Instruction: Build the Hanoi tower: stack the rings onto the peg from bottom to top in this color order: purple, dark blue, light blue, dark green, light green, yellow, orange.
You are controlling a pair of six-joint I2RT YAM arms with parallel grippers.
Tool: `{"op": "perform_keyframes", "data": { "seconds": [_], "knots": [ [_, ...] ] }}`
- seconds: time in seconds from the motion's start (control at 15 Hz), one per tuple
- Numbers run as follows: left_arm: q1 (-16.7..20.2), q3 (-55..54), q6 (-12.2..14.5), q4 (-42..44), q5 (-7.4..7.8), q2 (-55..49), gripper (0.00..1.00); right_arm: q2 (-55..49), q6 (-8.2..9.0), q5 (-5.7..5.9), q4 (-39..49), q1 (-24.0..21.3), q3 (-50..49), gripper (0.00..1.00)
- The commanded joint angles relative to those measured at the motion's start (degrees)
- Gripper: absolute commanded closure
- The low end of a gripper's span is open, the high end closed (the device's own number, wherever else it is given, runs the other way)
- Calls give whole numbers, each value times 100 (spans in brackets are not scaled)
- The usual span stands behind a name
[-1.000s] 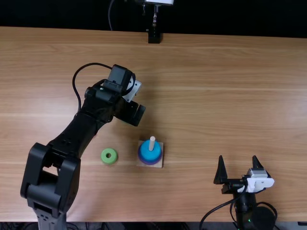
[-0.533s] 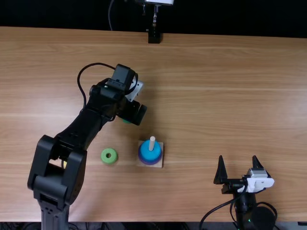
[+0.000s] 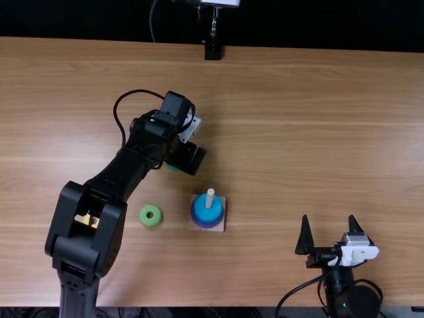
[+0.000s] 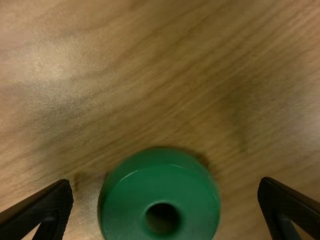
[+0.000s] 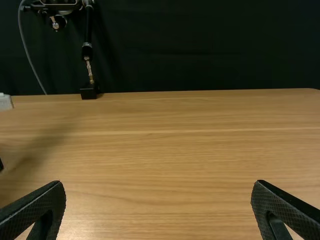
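Had left gripper (image 3: pixel 191 160) over dark green ring (image 4: pixel 161 192), decent gaps both sides, right gripper (image 3: pixel 329 217) near bench (image 3: pixel 232 302) edge, both jaws wide, gripping nothing.

No lettering, labels, brands, numbers or signs legible.
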Motion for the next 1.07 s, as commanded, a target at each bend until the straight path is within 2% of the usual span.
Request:
{"op": "perform_keyframes", "data": {
  "seconds": [0.0, 0.33, 0.4, 0.47, 0.53, 0.6, 0.67, 0.87, 1.0],
  "knots": [
    [-68, 187, 0, -3, 1, 122, 0, -40, 11, -35, -25, -61, -38, 0],
    [-68, 187, 10, -119, 1, 113, 0, -40, 11, -35, -14, -61, -38, 0],
    [-68, 178, 21, -162, -9, 122, 8, -40, 1, -35, -25, -61, -38, 0],
    [-68, 160, 32, -162, -9, 122, 45, -40, 1, -35, -25, -61, -38, 0],
    [-103, 151, 32, -140, -115, 113, 80, -40, 1, -35, -25, -61, -38, 0],
    [-173, 151, 32, -140, -231, 113, 100, -40, 11, -35, -25, -52, -38, 0],
    [-191, 151, 32, -140, -283, 113, 100, -40, 1, -35, -14, -61, -38, 0],
    [-182, 178, 32, -172, -294, 104, 100, -40, 1, -35, -14, -61, -38, 0],
    [-182, 362, 21, -562, -294, 43, 100, -40, 11, -35, -25, -61, -38, 0]
  ]
}}
